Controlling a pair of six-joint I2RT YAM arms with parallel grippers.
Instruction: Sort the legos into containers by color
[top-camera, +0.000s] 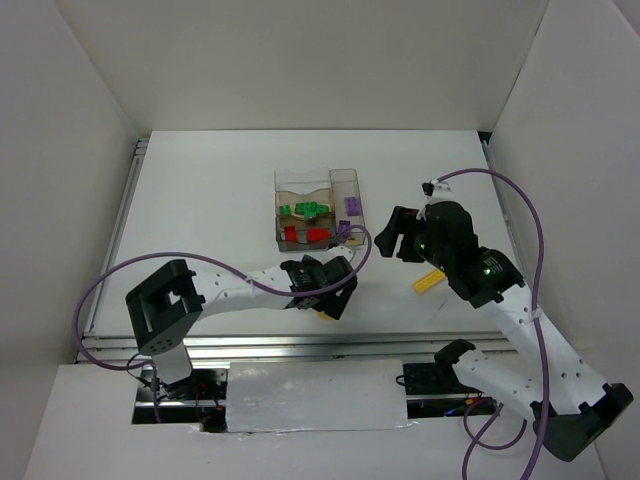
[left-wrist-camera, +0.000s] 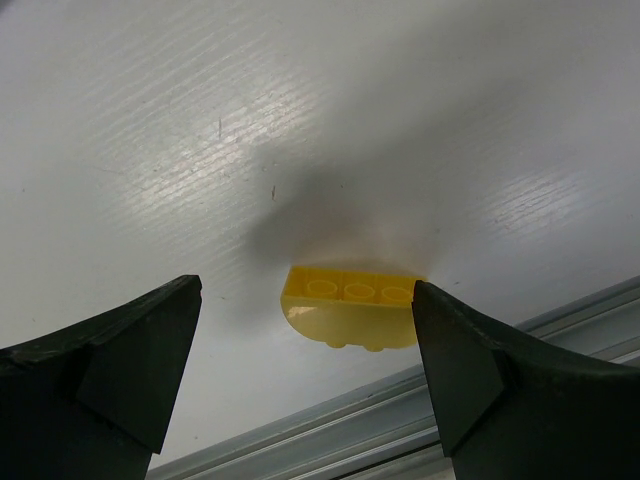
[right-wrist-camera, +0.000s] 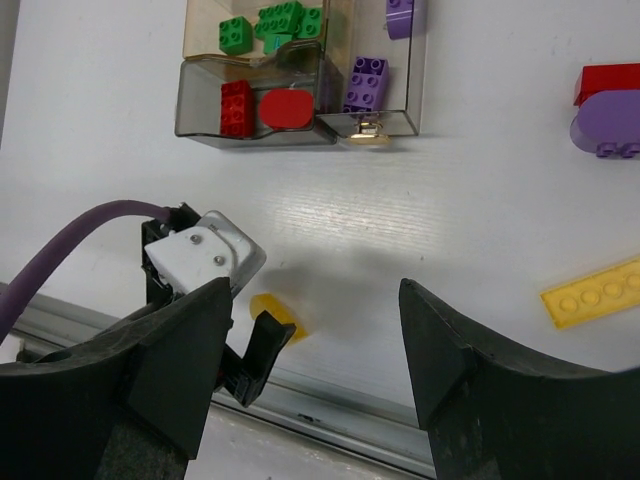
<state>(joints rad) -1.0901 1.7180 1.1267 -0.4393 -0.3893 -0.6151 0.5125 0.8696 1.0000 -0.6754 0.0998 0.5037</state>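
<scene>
A yellow rounded lego (left-wrist-camera: 350, 305) lies on the white table near the front rail. My left gripper (left-wrist-camera: 305, 345) is open around it: the right finger is at its end, the left finger stands apart. It also shows in the top view (top-camera: 325, 312) under the left gripper (top-camera: 325, 292). The clear tray (top-camera: 350, 178) holds green legos (top-camera: 305, 210), red legos (top-camera: 303, 234) and purple legos (top-camera: 352, 207). My right gripper (right-wrist-camera: 315, 350) is open and empty, hovering right of the tray (right-wrist-camera: 300, 135). A yellow flat plate (right-wrist-camera: 595, 292) lies loose.
A red lego (right-wrist-camera: 610, 82) and a purple lego (right-wrist-camera: 605, 128) lie together on the table right of the tray. The metal front rail (left-wrist-camera: 400, 420) runs just in front of the yellow lego. White walls enclose the table on three sides.
</scene>
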